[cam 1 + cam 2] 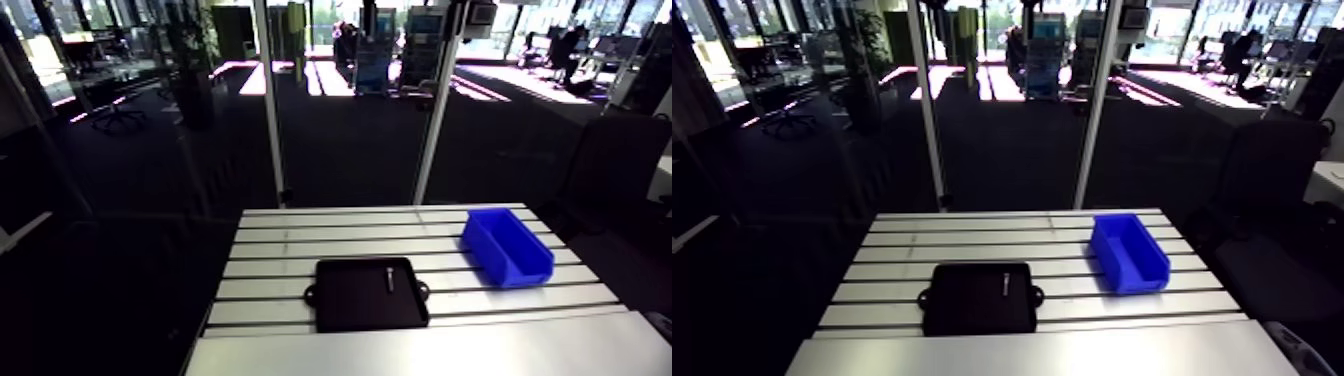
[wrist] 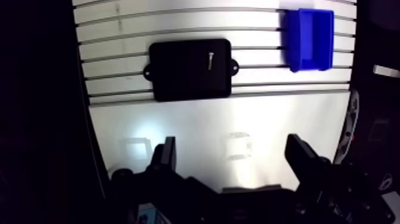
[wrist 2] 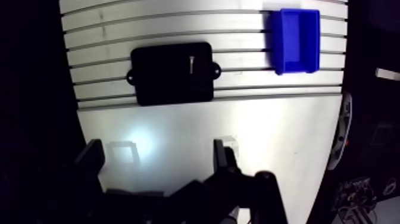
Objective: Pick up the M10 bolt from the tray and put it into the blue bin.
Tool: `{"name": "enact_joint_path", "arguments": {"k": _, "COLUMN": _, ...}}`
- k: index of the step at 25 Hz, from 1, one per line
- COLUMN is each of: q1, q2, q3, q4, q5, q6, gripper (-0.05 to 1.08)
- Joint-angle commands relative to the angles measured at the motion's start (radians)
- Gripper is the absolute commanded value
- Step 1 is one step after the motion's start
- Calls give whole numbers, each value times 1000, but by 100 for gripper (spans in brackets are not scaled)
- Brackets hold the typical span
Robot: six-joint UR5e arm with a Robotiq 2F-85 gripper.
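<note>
A small silvery M10 bolt (image 1: pixel 389 278) lies in the black tray (image 1: pixel 345 305), close to the tray's right side, which faces the bin. The blue bin (image 1: pixel 528 262) stands empty on the slotted table, to the right of the tray and slightly farther back. In the wrist view my gripper (image 2: pixel 232 143) hangs high over the smooth near part of the table, well short of the tray (image 2: pixel 178 80) and the bolt (image 2: pixel 211 58). Its fingers (image 2: pixel 167 156) stand wide apart with nothing between them. The bin (image 2: pixel 309 36) lies ahead and off to the side. The arm view shows the gripper's fingertips at its top edge.
The slotted aluminium table (image 1: pixel 290 245) carries the tray and the bin. A smooth metal plate (image 1: pixel 420 355) covers its near strip, right under the gripper. Two upright posts (image 1: pixel 271 120) rise behind the table's far edge.
</note>
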Motion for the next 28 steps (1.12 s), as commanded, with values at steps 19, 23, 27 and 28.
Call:
{"name": "enact_joint_path", "arguments": {"k": 19, "q1": 8, "q2": -5, "q3": 25, "q4": -3, "q5": -8, "q6": -11, "gripper": 1}}
{"name": "enact_joint_path", "arguments": {"k": 23, "q1": 8, "q2": -6, "q3": 52, "q4": -41, "q5": -8, "q6": -12, "gripper": 1}}
{"name": "enact_joint_path", "arguments": {"k": 27, "q1": 8, "q2": -8, "q3": 81, "q4": -83, "q5": -8, "q6": -11, "gripper": 1}}
{"name": "enact_joint_path", "arguments": {"k": 28, "q1": 8, "q2": -9, "q3": 92, "q4": -87, "q5": -8, "q6": -5, "gripper": 1}}
